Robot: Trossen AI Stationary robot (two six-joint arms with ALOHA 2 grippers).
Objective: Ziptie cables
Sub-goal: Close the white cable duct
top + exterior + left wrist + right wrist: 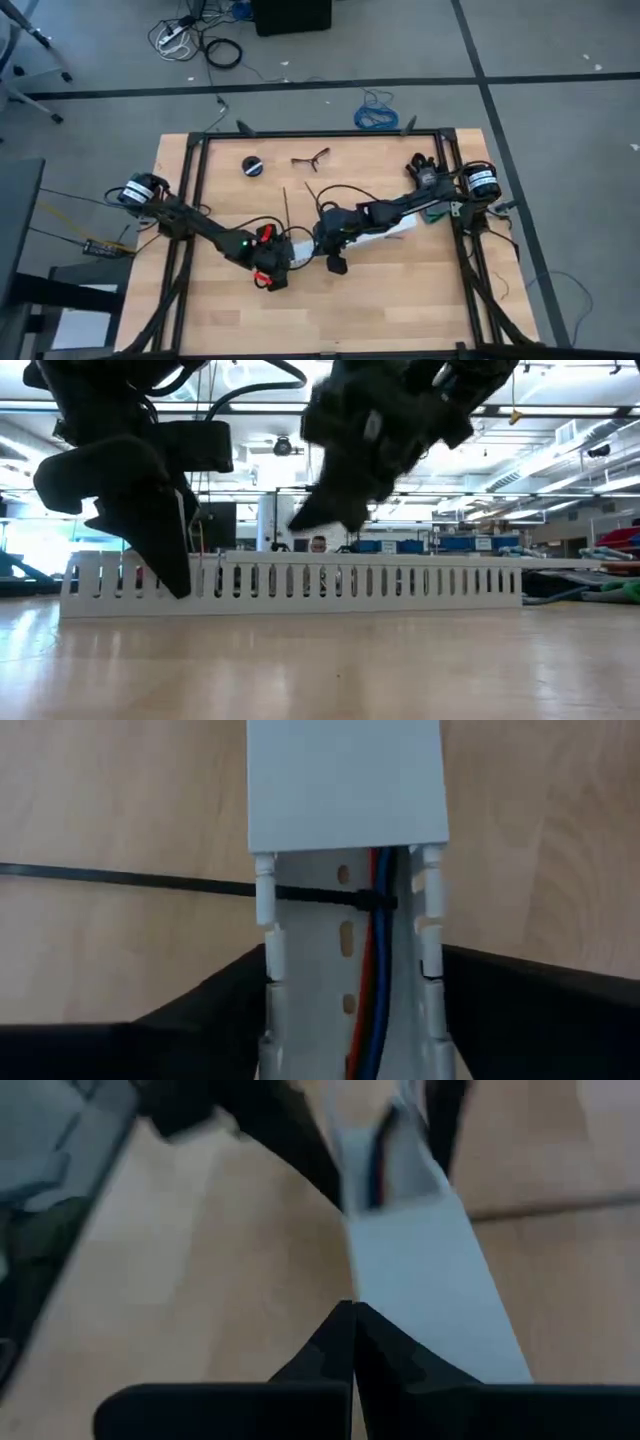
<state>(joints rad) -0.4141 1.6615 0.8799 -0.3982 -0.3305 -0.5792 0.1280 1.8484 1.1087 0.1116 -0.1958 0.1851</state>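
Light wooden table (400,290) inside a black frame, grey floor around it.

High view: left gripper (272,262) and right gripper (333,247) meet at table centre over the long white slotted plastic strip (375,236). A small black round object (252,166) lies well apart.

Low view: strip stands along the table; both dark arms hang over it.

Left wrist view: left fingers (215,1005) clamped on the strip's walls. The cables (378,960), red, blue and dark, lie in its channel, a thin black zip tie (130,880) looped across them, tail trailing out.

Right wrist view: right fingers (330,1355) pressed together, gripping nothing visible, above the strip's flat cover.

Risk: if the left grip slips while the tie is pulled, the strip may skid, leaving the loop slack.
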